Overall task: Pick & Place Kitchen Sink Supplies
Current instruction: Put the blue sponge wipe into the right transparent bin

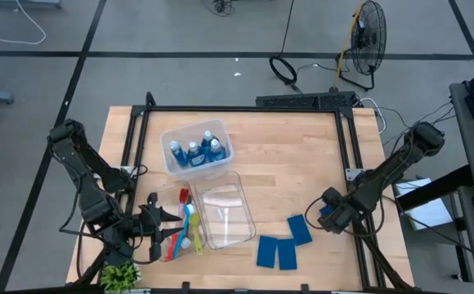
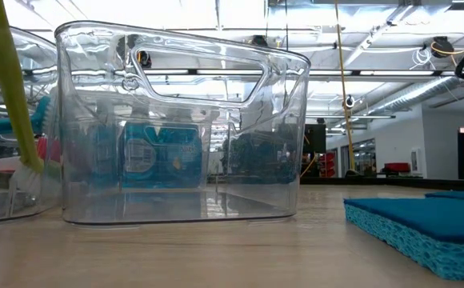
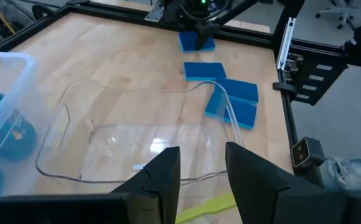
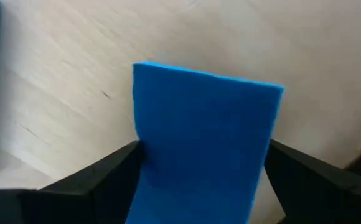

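The empty clear bin sits mid-table, with another bin of blue-liquid bottles just behind it. The right gripper is low at the table's right side, fingers spread wide on either side of a blue sponge, three more sponges lying nearby. The left gripper is over at the front left, narrowly parted above a yellow-green brush next to the red and blue brushes.

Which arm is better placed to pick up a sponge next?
Right. The right gripper is already down at a sponge, its open fingers straddling it in the right wrist view. The left gripper is across the table by the brushes, holding nothing.
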You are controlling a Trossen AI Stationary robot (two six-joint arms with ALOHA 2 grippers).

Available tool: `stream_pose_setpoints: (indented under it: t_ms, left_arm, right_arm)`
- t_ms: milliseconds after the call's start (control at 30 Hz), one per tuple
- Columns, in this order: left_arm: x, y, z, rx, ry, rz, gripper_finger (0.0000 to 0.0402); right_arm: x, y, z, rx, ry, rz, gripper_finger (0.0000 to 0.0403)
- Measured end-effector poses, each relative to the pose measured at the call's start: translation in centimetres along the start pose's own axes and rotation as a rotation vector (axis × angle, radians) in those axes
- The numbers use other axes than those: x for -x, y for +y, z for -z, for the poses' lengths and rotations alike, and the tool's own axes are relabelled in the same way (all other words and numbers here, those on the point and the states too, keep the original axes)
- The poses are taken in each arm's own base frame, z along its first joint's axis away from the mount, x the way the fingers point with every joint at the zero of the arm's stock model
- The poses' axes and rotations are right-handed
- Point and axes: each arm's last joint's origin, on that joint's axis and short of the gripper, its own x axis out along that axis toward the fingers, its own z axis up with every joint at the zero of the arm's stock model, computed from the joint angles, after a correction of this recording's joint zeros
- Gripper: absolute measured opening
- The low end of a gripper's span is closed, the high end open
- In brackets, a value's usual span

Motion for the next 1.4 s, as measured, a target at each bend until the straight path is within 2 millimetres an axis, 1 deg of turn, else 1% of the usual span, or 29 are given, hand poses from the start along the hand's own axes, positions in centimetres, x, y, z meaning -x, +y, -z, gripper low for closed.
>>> stream_pose_setpoints:
  t_ms: [133, 233, 300, 400, 567, 667, 800, 867, 1033, 1133, 1200, 1267, 1333, 1400]
  left_arm:
    - [0.0, 0.0, 0.0, 0.002, 0.000, 0.000, 0.0132]
    - [0.0, 0.0, 0.0, 0.005, -0.002, 0.001, 0.0132]
    - [0.0, 0.0, 0.0, 0.000, -0.001, 0.002, 0.0132]
    - [0.0, 0.0, 0.0, -0.016, -0.002, 0.002, 0.0132]
    - [0.0, -0.1, -0.1, 0.004, -0.005, 0.007, 0.0132]
    - [0.0, -0.1, -0.1, 0.003, -0.007, 0.008, 0.0132]
    - [0.0, -0.2, -0.2, 0.017, -0.012, 0.014, 0.0132]
    - [0.0, -0.2, -0.2, 0.018, -0.013, 0.015, 0.0132]
    - [0.0, -0.2, -0.2, 0.018, -0.013, 0.016, 0.0132]
    - [0.0, -0.2, -0.2, 0.018, -0.013, 0.016, 0.0132]
    - [0.0, -0.2, -0.2, 0.017, -0.013, 0.016, 0.0132]
    - [0.0, -0.2, -0.2, 0.017, -0.013, 0.016, 0.0131]
    - [0.0, -0.2, -0.2, 0.017, -0.013, 0.016, 0.0132]
    - [0.0, -0.2, -0.2, 0.016, -0.013, 0.016, 0.0131]
  right_arm:
    - [-0.8, 0.1, 0.0, 0.014, 0.009, -0.049, 0.0319]
    - [-1.0, -0.2, 0.0, 0.004, 0.004, 0.001, 0.0318]
    - [-1.1, -0.2, 0.0, 0.032, 0.004, 0.006, 0.0310]
    - [-1.0, 0.0, 0.0, 0.092, 0.008, -0.026, 0.0278]
    - [-0.8, 0.1, 0.0, 0.106, 0.013, -0.022, 0.0204]
    - [-0.7, 0.0, 0.0, 0.125, 0.013, -0.027, 0.0167]
    - [-0.3, 0.1, 0.0, 0.162, 0.001, -0.089, 0.0132]
    - [0.1, 0.4, 0.0, 0.166, -0.028, -0.165, 0.0120]
    - [1.9, 1.5, -0.4, 0.216, -0.182, -0.406, 0.0103]
    - [3.6, 2.6, -0.6, 0.267, -0.345, -0.607, 0.0097]
    - [4.9, 3.5, -0.8, 0.315, -0.509, -0.729, 0.0094]
    - [6.6, 4.5, -1.1, 0.348, -0.730, -0.837, 0.0093]
    - [8.3, 5.6, -1.6, 0.363, -0.946, -0.913, 0.0093]
    - [9.6, 6.7, -2.3, 0.420, -1.110, -0.975, 0.0093]
